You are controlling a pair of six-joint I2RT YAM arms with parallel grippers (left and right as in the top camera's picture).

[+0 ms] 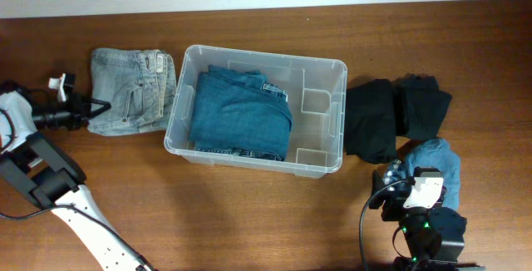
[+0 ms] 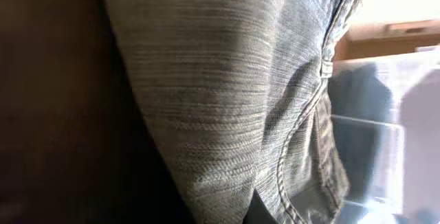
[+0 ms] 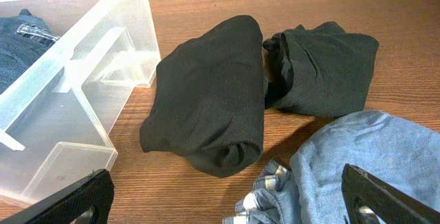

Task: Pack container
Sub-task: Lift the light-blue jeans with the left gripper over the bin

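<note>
The clear container [image 1: 336, 113] stands mid-table with folded dark blue jeans [image 1: 241, 117] in its left part; its right part is bare. Light grey jeans [image 1: 133, 88] lie folded just left of it. My left gripper [image 1: 98, 105] is at their left edge, fingers drawn to a point; in the left wrist view the grey denim [image 2: 227, 93] fills the middle of the frame and bunches round a dark fingertip. My right gripper [image 3: 230, 203] is open and empty, low over a light blue garment [image 3: 357, 162] at the front right.
Two folded black garments [image 1: 391, 117] lie right of the container, also in the right wrist view [image 3: 213, 100]. The container's corner [image 3: 82, 59] shows at the left of that view. The table's far edge meets a pale wall.
</note>
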